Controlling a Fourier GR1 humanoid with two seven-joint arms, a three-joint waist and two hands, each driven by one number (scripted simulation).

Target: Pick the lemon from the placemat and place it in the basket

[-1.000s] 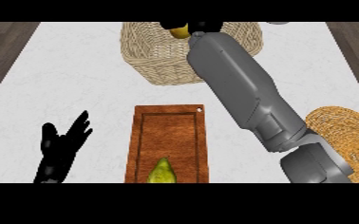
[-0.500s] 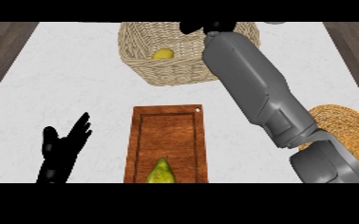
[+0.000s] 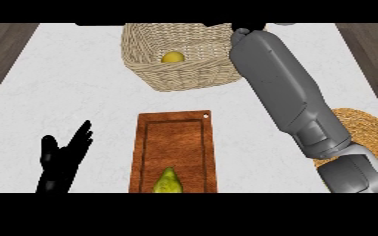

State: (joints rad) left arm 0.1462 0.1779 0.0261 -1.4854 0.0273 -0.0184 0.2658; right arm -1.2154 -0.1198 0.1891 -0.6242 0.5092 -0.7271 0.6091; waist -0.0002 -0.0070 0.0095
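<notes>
The yellow lemon [image 3: 172, 57] lies inside the woven basket [image 3: 148, 72] at the back of the counter, with nothing touching it. My right forearm stretches along the basket's right side. Only a black sliver of my right hand [image 3: 248, 28] shows at the top edge, over the basket's right part. The brown cutting board [image 3: 177, 140] lies in the front middle. My left hand [image 3: 63, 160] rests open at the lower left, fingers up, left of the cutting board.
A green-yellow pear [image 3: 167, 181] sits on the near end of the cutting board. A round golden-brown woven piece [image 3: 354, 125] lies at the right edge, partly behind my right arm. White counter surrounds the board.
One second ago my right hand held the lemon over the basket. The lemon then dropped inside, and the hand has since drawn off to the right, still over the basket's right part.
</notes>
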